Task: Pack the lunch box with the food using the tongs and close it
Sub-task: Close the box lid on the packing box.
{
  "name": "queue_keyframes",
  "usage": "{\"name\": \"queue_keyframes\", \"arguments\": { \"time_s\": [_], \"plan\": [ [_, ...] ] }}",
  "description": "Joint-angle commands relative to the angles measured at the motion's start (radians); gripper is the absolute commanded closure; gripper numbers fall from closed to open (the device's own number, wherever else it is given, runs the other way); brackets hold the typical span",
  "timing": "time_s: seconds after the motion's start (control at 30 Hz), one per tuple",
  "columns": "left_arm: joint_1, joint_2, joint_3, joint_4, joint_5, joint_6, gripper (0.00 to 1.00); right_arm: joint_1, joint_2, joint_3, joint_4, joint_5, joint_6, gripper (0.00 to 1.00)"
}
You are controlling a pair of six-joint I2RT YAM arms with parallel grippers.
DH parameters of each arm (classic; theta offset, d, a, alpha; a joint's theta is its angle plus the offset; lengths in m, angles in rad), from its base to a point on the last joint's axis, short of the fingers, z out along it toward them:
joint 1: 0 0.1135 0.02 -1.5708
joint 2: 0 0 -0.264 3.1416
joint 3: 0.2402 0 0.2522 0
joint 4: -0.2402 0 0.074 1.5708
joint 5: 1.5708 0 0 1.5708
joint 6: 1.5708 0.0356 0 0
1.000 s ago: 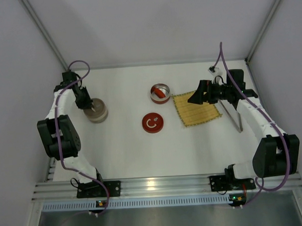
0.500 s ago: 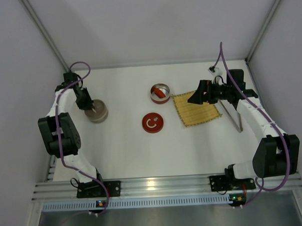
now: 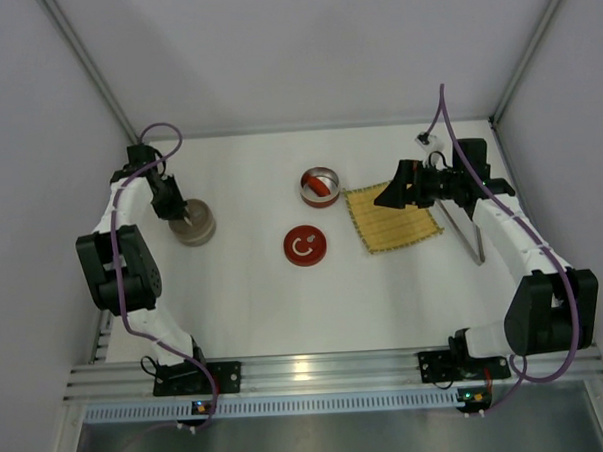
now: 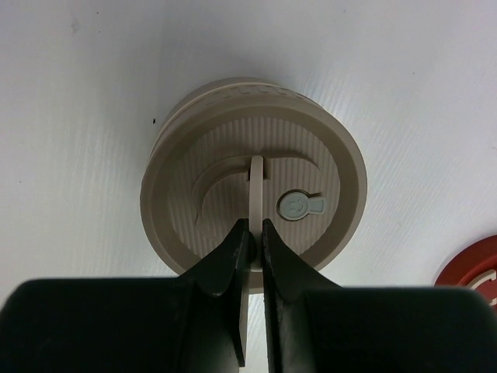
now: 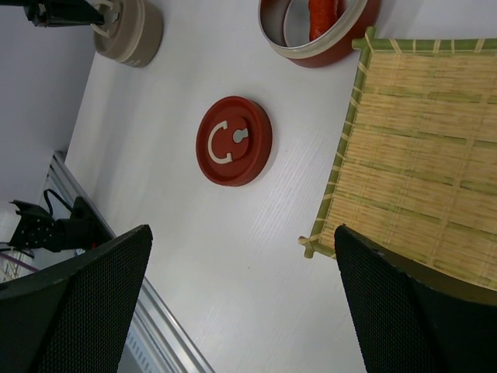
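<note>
From above, a white surface (image 3: 255, 298) sits inside a booth of plain pale walls (image 3: 294, 56). Slanted metal posts (image 3: 93, 75) stand in the far corners, and a ribbed metal rail (image 3: 308, 370) runs along the near edge. At the far left the left hand (image 3: 179, 213) is down on a beige tin (image 3: 194, 229). Near the middle stands an open red tin (image 3: 320, 187) with a red sausage piece (image 3: 322, 187) inside. Its red lid (image 3: 304, 246) lies flat just nearer, apart from it. A yellow bamboo mat (image 3: 393, 220) lies to the right of the red tin, close to its rim. The right hand (image 3: 388, 195) hangs over the mat's far corner. The tongs (image 3: 470, 241) lie on the surface just past the mat's right edge, partly under the right arm.

The left wrist view looks straight down on the beige lid (image 4: 311, 155), which is ribbed and seated on its tin. The left hand (image 4: 255, 237) is pinched tight on the lid's thin upright tab (image 4: 256, 175). The red lid (image 4: 474, 264) peeks in at the right edge.

In the right wrist view the right hand (image 5: 242, 233) has its fingers (image 5: 85, 303) spread wide with nothing between them. Below it are bare white surface (image 5: 256, 256), the red lid (image 5: 233, 140) and the mat (image 5: 419, 148). The red tin (image 5: 311, 48) with the sausage piece (image 5: 324, 14) is at the top. The beige tin (image 5: 132, 35) is in the top left corner.
</note>
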Motion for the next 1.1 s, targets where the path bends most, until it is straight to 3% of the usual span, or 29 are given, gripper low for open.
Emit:
{"name": "queue_keyframes", "arguments": {
  "time_s": [0.0, 0.5, 0.7, 0.9, 1.07],
  "plan": [
    [-0.004, 0.013, 0.032, 0.038, 0.018, 0.024, 1.00, -0.007, -0.009, 0.009, 0.050, -0.020, 0.000, 0.00],
    [-0.023, 0.050, 0.038, 0.017, 0.032, 0.106, 0.98, -0.007, 0.000, 0.010, 0.047, -0.025, -0.005, 0.01],
    [-0.021, 0.082, 0.059, -0.030, 0.117, 0.222, 0.97, -0.007, 0.003, 0.013, 0.040, -0.028, -0.011, 0.01],
    [-0.023, 0.088, 0.075, -0.098, 0.176, 0.389, 0.85, -0.007, 0.003, 0.015, 0.035, -0.030, -0.019, 0.01],
    [-0.024, 0.113, 0.079, -0.182, 0.214, 0.547, 0.83, -0.009, 0.010, 0.016, 0.034, -0.034, -0.017, 0.01]
  ]
}}
